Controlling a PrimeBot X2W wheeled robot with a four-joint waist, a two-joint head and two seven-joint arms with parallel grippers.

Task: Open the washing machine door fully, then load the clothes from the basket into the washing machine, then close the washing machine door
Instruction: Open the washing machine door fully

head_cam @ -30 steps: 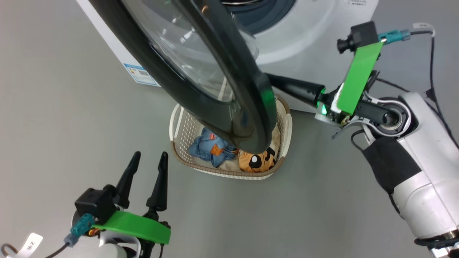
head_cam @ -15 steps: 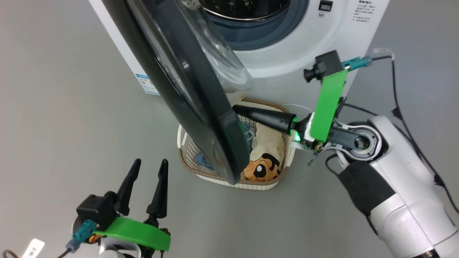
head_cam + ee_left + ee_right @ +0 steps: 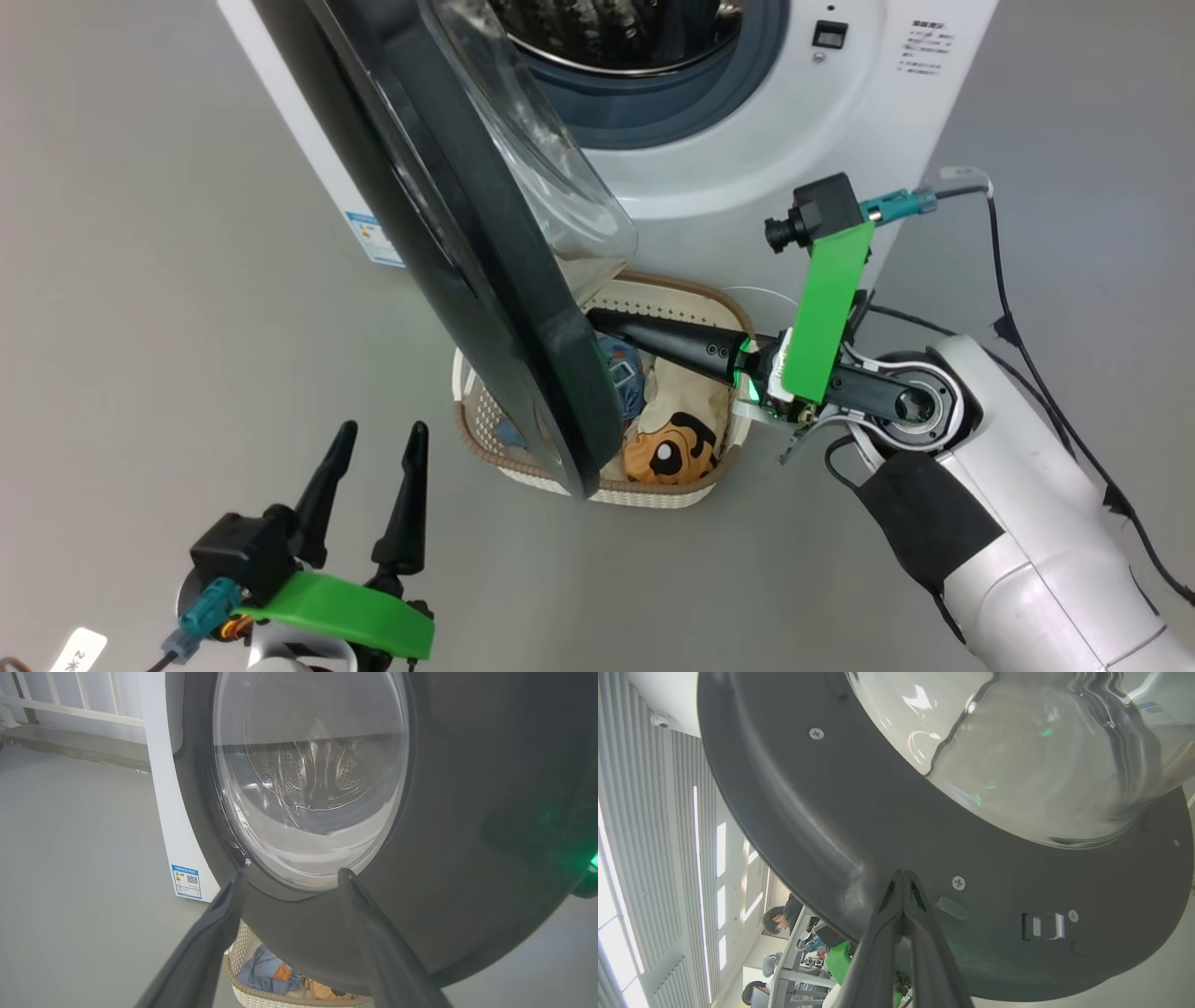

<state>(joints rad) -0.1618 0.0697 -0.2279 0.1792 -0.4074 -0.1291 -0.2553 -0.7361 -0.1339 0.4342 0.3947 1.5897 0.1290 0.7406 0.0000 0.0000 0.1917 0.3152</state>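
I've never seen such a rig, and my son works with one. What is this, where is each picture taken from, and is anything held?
It is a wheeled robot with two arms, each ending in two dark jaws. One picture comes from a camera on its head, looking down; two come from its wrists, looking along the jaws. On the grey floor stands a white washing machine, its round black door swung open. Below the door sits a cream basket holding the clothes: one blue, one cream with a cartoon face. The right jaws are shut, tips at the door's inner side, gripping nothing. The left jaws stand open and empty.
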